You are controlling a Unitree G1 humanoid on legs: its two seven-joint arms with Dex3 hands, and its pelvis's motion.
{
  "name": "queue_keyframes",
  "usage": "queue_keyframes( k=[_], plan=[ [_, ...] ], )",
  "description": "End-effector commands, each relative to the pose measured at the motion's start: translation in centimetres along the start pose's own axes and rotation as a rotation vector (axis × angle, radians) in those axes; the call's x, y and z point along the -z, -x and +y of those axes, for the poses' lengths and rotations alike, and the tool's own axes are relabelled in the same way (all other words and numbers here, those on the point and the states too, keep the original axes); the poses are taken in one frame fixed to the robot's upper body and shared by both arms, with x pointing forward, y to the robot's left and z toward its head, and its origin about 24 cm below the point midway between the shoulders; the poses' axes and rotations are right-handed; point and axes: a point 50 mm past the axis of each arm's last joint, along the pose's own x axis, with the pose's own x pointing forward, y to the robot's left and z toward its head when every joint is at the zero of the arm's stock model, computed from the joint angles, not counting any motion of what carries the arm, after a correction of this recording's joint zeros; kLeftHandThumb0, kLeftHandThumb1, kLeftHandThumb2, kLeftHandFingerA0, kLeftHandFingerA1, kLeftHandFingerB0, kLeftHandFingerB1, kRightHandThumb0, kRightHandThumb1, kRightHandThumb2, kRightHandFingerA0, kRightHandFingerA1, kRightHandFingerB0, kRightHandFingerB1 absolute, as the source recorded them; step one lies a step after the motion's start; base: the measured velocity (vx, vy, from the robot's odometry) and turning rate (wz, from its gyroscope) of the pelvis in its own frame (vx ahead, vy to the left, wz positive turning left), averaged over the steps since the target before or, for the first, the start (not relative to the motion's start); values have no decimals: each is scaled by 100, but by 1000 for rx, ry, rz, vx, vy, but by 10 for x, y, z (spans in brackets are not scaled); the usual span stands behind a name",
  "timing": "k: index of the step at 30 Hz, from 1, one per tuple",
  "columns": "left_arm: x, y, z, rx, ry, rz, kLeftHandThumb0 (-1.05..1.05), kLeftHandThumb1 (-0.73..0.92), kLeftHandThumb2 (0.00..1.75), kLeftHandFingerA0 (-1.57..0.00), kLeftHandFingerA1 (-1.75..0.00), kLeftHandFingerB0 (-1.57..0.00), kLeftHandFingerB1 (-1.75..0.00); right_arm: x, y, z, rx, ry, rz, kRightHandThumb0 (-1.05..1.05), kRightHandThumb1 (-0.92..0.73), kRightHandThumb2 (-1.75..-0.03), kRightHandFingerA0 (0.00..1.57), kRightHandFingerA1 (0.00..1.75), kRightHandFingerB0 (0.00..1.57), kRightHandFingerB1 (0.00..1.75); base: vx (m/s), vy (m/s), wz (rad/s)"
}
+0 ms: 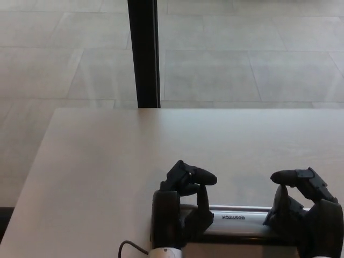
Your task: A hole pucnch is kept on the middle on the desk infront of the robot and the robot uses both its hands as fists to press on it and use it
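A long silver hole punch [236,221] with a black base lies along the desk's near edge, its handle lettered BOSTITCH. My left hand [180,207] is curled into a fist and rests on the punch's left end. On the punch's right end sits my right hand [303,215], likewise curled into a fist. Neither hand grips anything; both press down from above. The ends of the punch are hidden under the hands.
The pale desk [134,156] stretches away from me to its far edge. A black vertical post [143,54] stands just beyond that edge, over a grey tiled floor [242,54]. A thin black cable [131,247] loops near my left wrist.
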Motion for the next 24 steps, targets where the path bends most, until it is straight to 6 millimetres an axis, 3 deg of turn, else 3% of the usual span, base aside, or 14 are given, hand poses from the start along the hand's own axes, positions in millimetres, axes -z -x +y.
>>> queue_keyframes(
  k=[1,3,6,9,14,15,16,17,18,19,21,22,23,24],
  plan=[
    [22,35,-63,-316,18,120,-34,77,82,-85,-175,-73,-138,35,23,-25,290,196,-88,-46,-63,-92,94,175,72,165,0,0,0],
    [22,36,-64,-310,9,109,-34,78,77,-83,-175,-73,-126,37,24,-24,285,211,-91,-45,-63,-94,96,175,75,160,0,0,0],
    [23,32,-67,-200,-153,5,-34,76,89,-91,-175,-76,-140,43,22,-26,251,322,-92,-47,-64,-90,97,175,76,164,0,0,0],
    [26,27,-65,-135,-283,-56,-33,72,90,-92,-175,-80,-132,49,21,-29,241,355,-85,-49,-66,-73,96,170,80,162,0,0,0],
    [33,25,-64,-53,-418,-94,-30,70,88,-90,-175,-78,-138,64,25,-30,267,192,60,-50,-72,-63,96,168,80,160,0,0,0],
    [34,24,-63,-44,-446,-114,-28,70,87,-88,-175,-75,-145,65,24,-29,286,204,62,-46,-68,-60,95,166,81,154,0,0,0],
    [36,24,-62,-24,-465,-121,-26,72,84,-89,-175,-76,-136,68,25,-27,275,217,80,-42,-61,-62,93,145,82,116,0,0,0],
    [37,24,-62,-9,-478,-121,-28,73,79,-89,-173,-76,-137,72,23,-21,317,3,206,-47,-72,-62,80,115,69,82,0,0,0],
    [38,24,-62,-6,-484,-116,-30,74,79,-88,-174,-76,-138,74,22,-19,302,-220,245,-47,-80,-64,68,117,62,86,0,0,0],
    [38,24,-62,-4,-492,-120,-28,73,79,-89,-173,-77,-134,76,23,-20,264,-246,268,-45,-89,-72,59,110,45,82,0,0,0],
    [39,25,-62,-3,-509,-134,-30,74,80,-89,-172,-77,-131,79,23,-22,233,-296,321,-46,-92,-74,58,111,47,85,0,0,0],
    [39,25,-62,-4,-503,-133,-30,75,80,-89,-172,-75,-134,79,21,-22,259,-339,315,-47,-81,-70,75,123,66,95,0,0,0],
    [39,25,-62,-3,-495,-131,-30,75,80,-89,-172,-75,-134,80,20,-23,299,-404,307,-47,-81,-70,75,123,66,95,0,0,0],
    [39,24,-62,-12,-497,-133,-30,75,82,-91,-170,-78,-123,79,19,-22,318,-371,300,-45,-72,-71,86,120,72,97,0,0,0]
  ],
)
